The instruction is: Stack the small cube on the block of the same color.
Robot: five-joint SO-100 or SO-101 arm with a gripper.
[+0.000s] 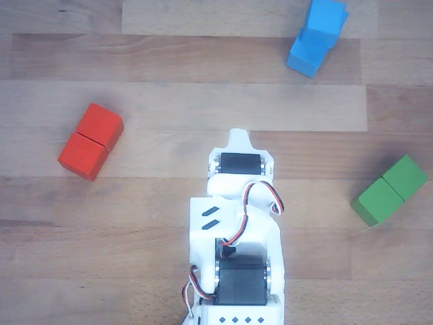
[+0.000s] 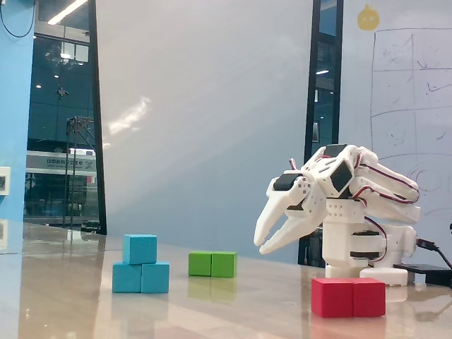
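Already the small light-blue cube sits atop the long light-blue two-cube block, at one o'clock in the other view. Both views show the white gripper, slightly parted, empty, above the wooden table.

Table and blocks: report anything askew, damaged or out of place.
Nothing stands out. The small cube sits on the blue block, over its middle in the fixed view. The red block and green block lie flat and intact. The hand hangs above the table, holding nothing.
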